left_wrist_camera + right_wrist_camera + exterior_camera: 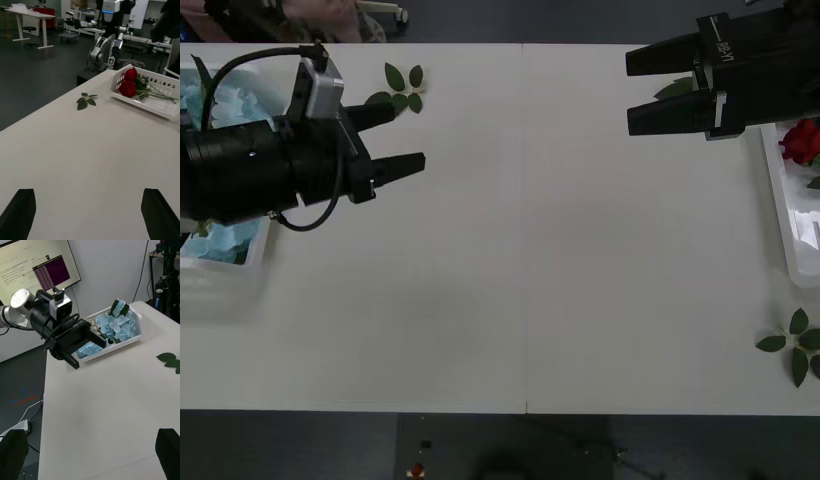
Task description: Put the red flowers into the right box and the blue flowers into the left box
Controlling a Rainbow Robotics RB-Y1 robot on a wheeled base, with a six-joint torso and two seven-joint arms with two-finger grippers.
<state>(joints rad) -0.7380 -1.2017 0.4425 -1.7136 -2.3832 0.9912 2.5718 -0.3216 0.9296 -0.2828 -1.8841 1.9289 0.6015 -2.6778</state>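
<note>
**Flowers sorted, both grippers empty**

The blue flowers [114, 324] lie in the left box [139, 317], under the left gripper [392, 140], fingers spread, empty. The table [520, 260] between holds no flowers. The right gripper [658, 88], also spread, hangs beside the right box [165, 108], where red flowers [127, 83] lie, stems along it.

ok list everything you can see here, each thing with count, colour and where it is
pale blue artificial hydrangea flowers: a cluster, sky blue with green leaves, lying in the left box
white plastic left box: one, white, at the table's left edge
deep-red artificial roses: at least two heads, red on green stems, lying in the right box
white plastic right box: one, white, at the table's right edge
loose green leaf sprigs: three, dark green, one far left, one far right, one near right
white table: one, white
left gripper: black, open, above the table beside the left box
right gripper: black, open, above the table's far right
</note>
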